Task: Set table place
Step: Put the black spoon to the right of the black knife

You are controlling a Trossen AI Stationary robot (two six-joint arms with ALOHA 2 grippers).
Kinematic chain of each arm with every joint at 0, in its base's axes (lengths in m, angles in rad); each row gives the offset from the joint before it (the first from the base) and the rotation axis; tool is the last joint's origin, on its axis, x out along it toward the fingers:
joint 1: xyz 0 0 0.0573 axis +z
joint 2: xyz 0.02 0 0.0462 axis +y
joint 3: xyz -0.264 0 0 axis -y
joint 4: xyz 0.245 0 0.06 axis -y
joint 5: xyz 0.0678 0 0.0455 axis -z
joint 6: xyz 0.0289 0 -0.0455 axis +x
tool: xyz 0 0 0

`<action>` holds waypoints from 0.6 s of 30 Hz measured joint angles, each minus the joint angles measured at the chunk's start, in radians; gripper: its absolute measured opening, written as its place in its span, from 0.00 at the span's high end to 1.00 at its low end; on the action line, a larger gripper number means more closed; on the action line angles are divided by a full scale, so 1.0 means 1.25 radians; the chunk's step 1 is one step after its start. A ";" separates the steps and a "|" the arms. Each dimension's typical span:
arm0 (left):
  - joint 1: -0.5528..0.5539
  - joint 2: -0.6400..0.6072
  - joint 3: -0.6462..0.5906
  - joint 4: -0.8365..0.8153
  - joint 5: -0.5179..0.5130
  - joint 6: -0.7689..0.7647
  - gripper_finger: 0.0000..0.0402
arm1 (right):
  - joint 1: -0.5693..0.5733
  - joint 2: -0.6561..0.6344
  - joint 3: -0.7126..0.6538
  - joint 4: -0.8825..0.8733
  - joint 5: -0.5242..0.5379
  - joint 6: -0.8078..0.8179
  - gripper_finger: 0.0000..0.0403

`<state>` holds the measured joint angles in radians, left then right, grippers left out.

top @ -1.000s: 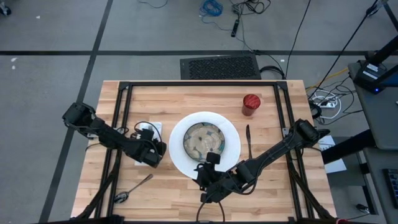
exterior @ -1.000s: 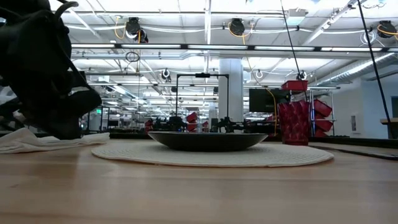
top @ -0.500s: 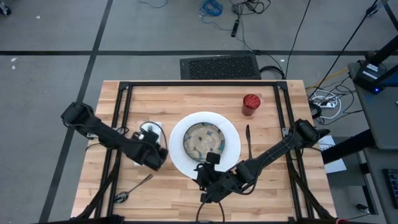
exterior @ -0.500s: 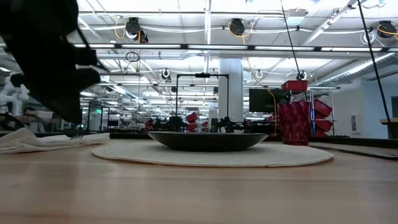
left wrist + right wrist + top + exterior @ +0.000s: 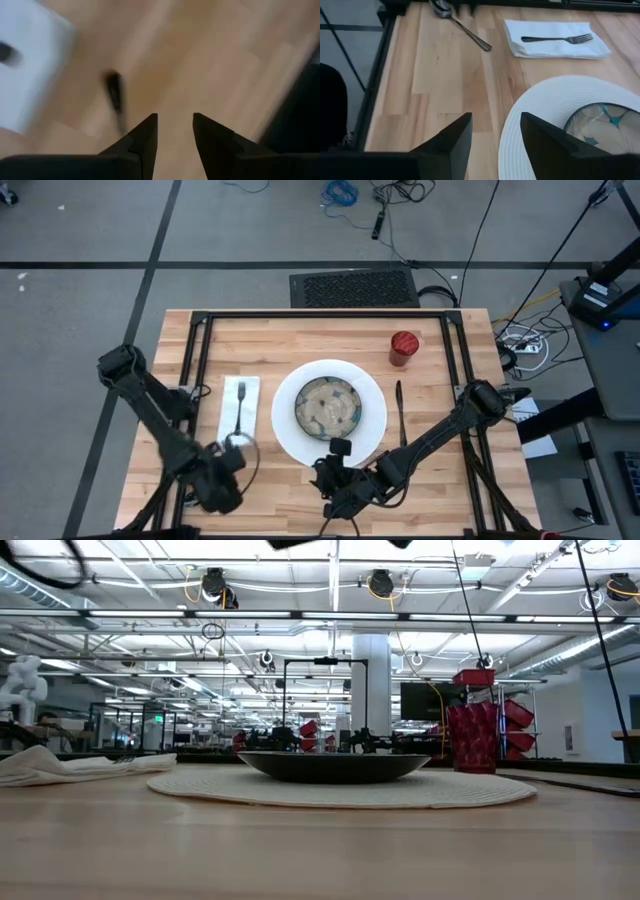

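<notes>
The white plate sits mid-table with the patterned bowl on it. Left of the plate lies the white napkin, and on it a dark fork. Right of the plate lies a dark knife, and behind that stands the red cup. A spoon rests near the front left corner. My left gripper hangs open over that corner, pointing down, with nothing between its fingers. My right gripper stands open above the plate's near rim.
The table's black frame rails run along both sides and the back. Bare wood lies in front of the plate and at the far left. Cables and a floor grille lie on the floor beyond the far edge.
My left gripper has left the napkin, swung toward the table's near left corner, risen and rolled; the fork now shows lying on the napkin. My right gripper has sunk a little toward the near edge.
</notes>
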<state>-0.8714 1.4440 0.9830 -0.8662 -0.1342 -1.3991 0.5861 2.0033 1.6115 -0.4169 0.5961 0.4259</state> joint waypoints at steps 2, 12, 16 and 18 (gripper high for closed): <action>-0.049 0.005 0.001 0.034 -0.001 -0.075 0.73 | -0.001 0.010 0.000 0.011 0.000 -0.001 0.61; -0.175 0.071 0.000 -0.019 0.023 -0.225 0.68 | -0.002 0.015 0.000 0.092 -0.017 -0.061 0.61; -0.204 0.105 -0.001 -0.017 0.041 -0.275 0.60 | -0.002 0.015 0.000 0.103 -0.017 -0.077 0.61; -0.219 0.125 0.000 -0.009 0.041 -0.278 0.55 | -0.002 0.015 0.000 0.103 -0.017 -0.078 0.61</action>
<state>-1.1450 1.5999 0.9825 -0.8777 -0.0826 -1.7462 0.5838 2.0224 1.6115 -0.2882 0.5747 0.3280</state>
